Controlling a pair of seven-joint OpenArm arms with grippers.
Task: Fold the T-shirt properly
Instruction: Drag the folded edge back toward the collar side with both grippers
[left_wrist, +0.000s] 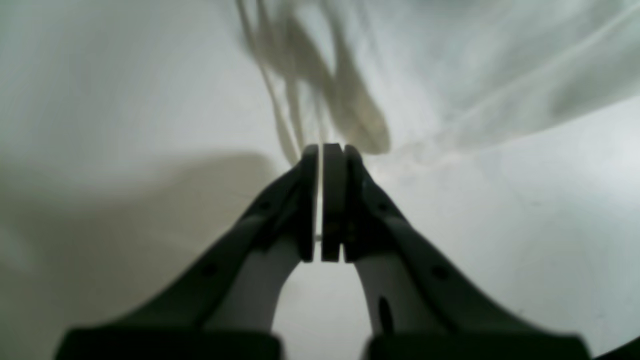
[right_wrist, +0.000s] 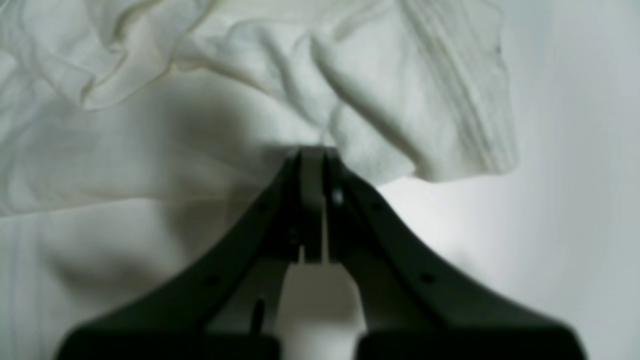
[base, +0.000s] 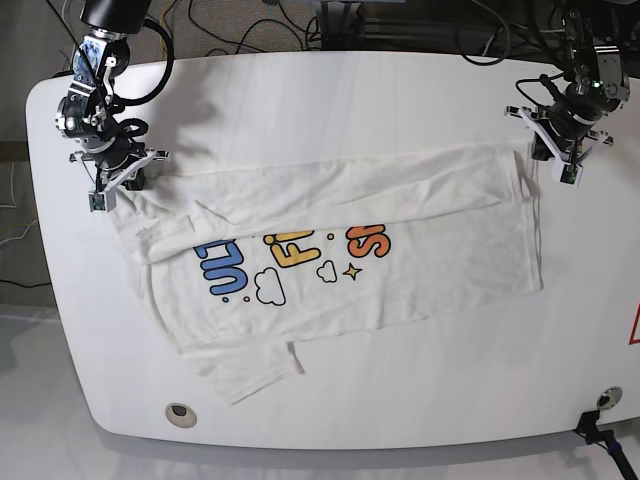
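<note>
While the T-shirt (base: 400, 235) lies spread print-up across the white table (base: 330, 90), its upper strip already turned down over the chest, both arms work its far corners. Left gripper (left_wrist: 325, 150), at the shirt's hem-end corner, is clenched on a pinch of cloth; right gripper (right_wrist: 312, 150), at the shirt's sleeve-end corner, is likewise clamped on fabric (the wrist view shows cloth bunched at its tips). A clean fold likely demands both corners travel together, level and taut, toward the shirt's near edge.
</note>
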